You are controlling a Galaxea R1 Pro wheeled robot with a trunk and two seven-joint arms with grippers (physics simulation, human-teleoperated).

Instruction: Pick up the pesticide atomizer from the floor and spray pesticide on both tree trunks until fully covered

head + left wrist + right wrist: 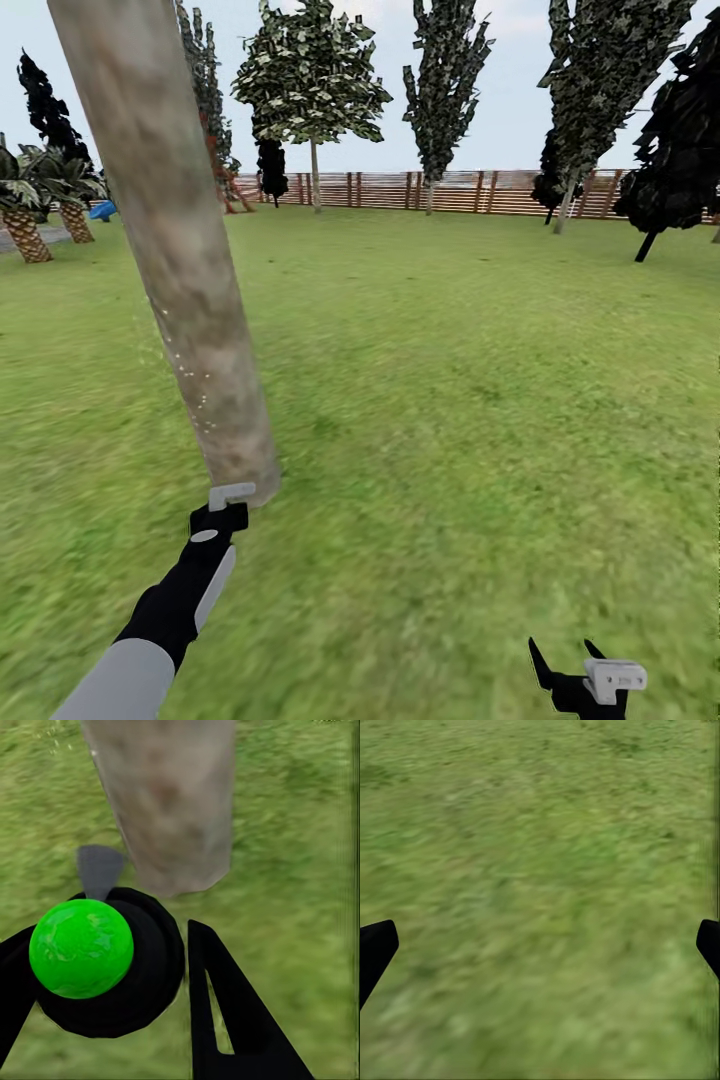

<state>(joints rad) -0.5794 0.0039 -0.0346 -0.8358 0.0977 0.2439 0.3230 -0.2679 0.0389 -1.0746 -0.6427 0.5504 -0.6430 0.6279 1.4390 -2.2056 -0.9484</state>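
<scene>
Right, my left gripper (112,1005) is clamped around the pesticide atomizer (105,960), a black body w/ a bright green ball on top and a grey nozzle piece poking toward the tree trunk (170,240), which stands just ahead of it. Main risk as I see it: I'm aimed low, near the trunk's foot, so if I don't sweep up the bark the upper part may stay dry and coverage won't count as full. Also the nozzle sits v. close to the bark; a nudge fwd could knock it against the trunk and twist the atomizer in my grip. Trunk itself is thick, mottled grey-brown, leaning across the head view, w/ tiny pale specks along its left edge, prob. spray droplets, can't be sure. My right gripper (585,665) hangs spread wide over bare lawn (540,870), holding nothing. Other trees (312,90) stand well apart, back by the wooden fence (450,190).
</scene>
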